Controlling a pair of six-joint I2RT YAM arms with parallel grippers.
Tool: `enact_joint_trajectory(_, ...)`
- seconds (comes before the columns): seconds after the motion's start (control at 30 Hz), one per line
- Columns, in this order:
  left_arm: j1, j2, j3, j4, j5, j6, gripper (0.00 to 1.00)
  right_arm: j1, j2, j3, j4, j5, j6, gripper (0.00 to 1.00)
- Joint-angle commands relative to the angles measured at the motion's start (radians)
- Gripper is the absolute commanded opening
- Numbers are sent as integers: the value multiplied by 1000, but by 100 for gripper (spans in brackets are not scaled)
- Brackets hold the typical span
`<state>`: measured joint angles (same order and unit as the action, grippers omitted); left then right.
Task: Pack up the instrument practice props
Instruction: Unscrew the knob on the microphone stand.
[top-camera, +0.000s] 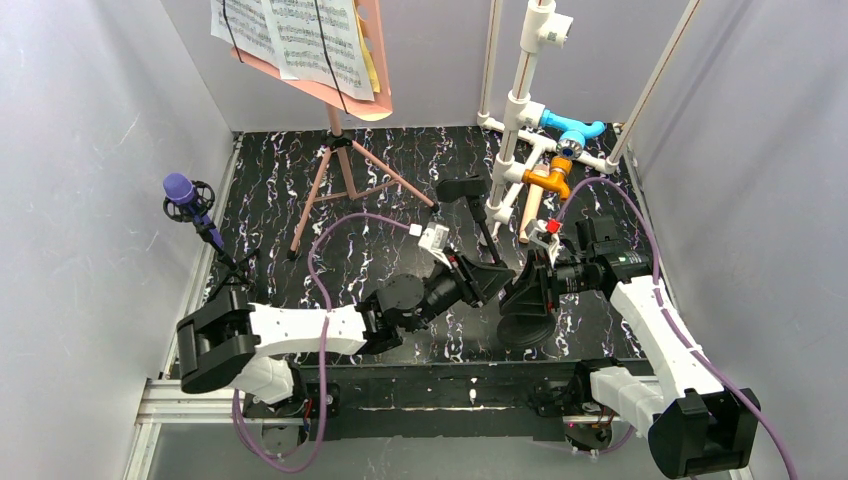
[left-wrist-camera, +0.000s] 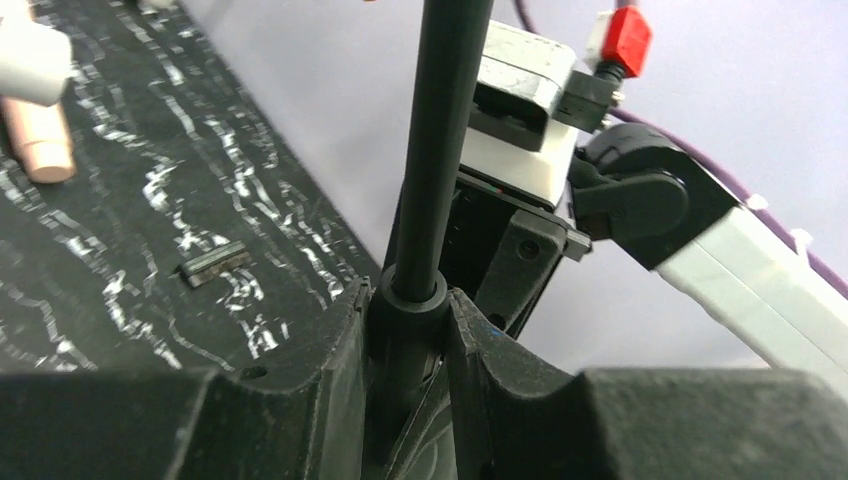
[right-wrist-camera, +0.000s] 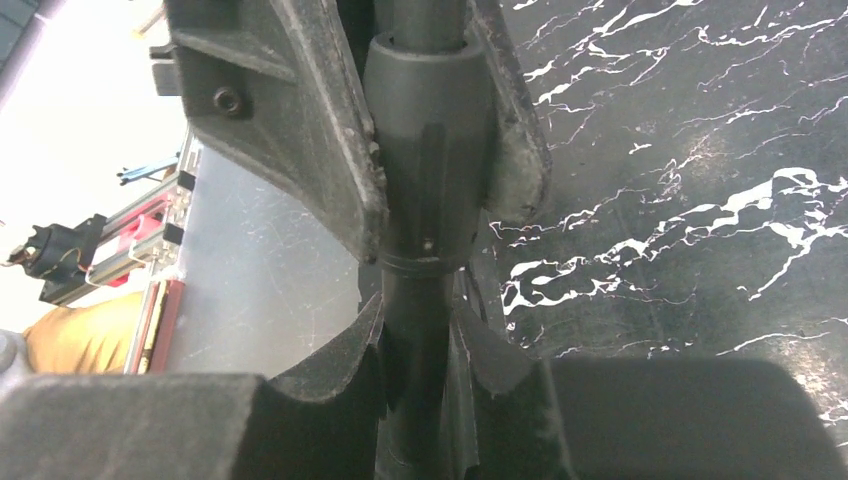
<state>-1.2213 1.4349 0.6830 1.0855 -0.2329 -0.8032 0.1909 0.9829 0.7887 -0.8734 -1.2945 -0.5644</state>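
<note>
Clenched nearest the lens, my left gripper (left-wrist-camera: 408, 305) pinches the black stand (left-wrist-camera: 440, 130) at its collar (right-wrist-camera: 425, 150); my right gripper (right-wrist-camera: 418, 325) clamps it just beside, over the table's front, right of centre. Probably stiff, light, slick: hold the collar.

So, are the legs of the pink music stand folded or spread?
Spread: the pink legs splay apart, feet wide on the black table.

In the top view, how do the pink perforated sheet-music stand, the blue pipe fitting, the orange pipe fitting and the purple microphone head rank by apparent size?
1. Pink sheet-music stand.
2. Blue pipe fitting and orange pipe fitting: too alike to rank.
3. Purple microphone head.
</note>
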Motion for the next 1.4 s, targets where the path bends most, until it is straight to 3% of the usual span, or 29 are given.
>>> enact_joint_trajectory(0.0, -87, -133, 170, -430, -338, -48, 0, -7, -19, 30, 64, 20, -24, 1)
enact_joint_trajectory(0.13, -187, -126, 238, -507, -531, 52, 0, -12, -22, 36, 87, 37, 7, 1)
enact_joint_trajectory(0.43, -305, -16, 446, -727, -865, 69, 0, -22, -36, 46, 120, 123, 58, 1)
enact_joint_trajectory(0.73, -309, -5, 460, -779, -787, -36, 0, -33, -58, 33, 118, 116, 50, 1)
enact_joint_trajectory(0.77, -309, -13, 453, -779, -775, -38, 4, -35, -59, 33, 111, 105, 40, 1)
enact_joint_trajectory(0.8, -309, -23, 444, -777, -763, -41, 22, -37, -61, 36, 100, 91, 27, 1)
enact_joint_trajectory(0.87, -308, -44, 422, -776, -739, -39, 42, -41, -65, 39, 77, 63, 1, 1)
enact_joint_trajectory(1.07, -302, -131, 332, -773, -643, -29, 79, -58, -75, 41, 29, -18, -63, 1)
enact_joint_trajectory(1.23, -292, -215, 265, -764, -520, 89, 97, -66, -77, 40, 5, -60, -102, 1)
enact_joint_trajectory(1.37, -244, -312, 169, -675, -183, 290, 98, -70, -75, 34, -10, -107, -137, 1)
